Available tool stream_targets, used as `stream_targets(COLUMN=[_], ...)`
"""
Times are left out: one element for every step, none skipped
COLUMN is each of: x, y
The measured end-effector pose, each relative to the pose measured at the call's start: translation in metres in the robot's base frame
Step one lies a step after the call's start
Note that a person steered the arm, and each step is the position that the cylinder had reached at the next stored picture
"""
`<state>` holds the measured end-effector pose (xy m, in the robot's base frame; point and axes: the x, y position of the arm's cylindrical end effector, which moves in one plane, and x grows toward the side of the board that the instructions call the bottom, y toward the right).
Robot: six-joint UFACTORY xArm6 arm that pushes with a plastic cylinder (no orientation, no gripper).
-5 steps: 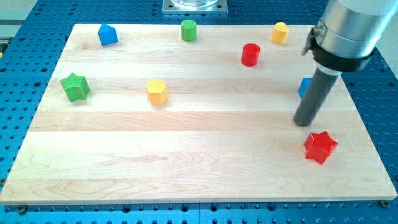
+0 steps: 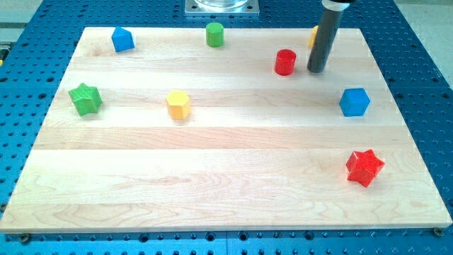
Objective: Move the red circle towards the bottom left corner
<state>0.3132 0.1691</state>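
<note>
The red circle [image 2: 285, 62] stands on the wooden board [image 2: 226, 177] at the view's upper right. My tip [image 2: 317, 71] rests on the board just to the right of the red circle, a small gap apart from it. The dark rod rises from there towards the view's top and hides most of a yellow block [image 2: 312, 35] behind it.
A blue block [image 2: 354, 102] sits below and right of my tip. A red star [image 2: 364, 168] is at lower right. A green circle [image 2: 214, 34] and a blue block [image 2: 122, 39] are along the top. A yellow block [image 2: 178, 105] and a green star [image 2: 85, 98] are at left.
My tip has moved towards the view's top and left, from beside the right-hand blue block to just right of the red circle. That blue block now shows fully. No block has moved.
</note>
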Motion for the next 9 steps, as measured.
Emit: stream_targets(x=[-0.006, 0.017, -0.023, -0.027, 0.062, 0.111, 0.089, 0.137, 0.186], y=[-0.024, -0.066, -0.035, -0.076, -0.167, -0.199, -0.166, -0.224, -0.277])
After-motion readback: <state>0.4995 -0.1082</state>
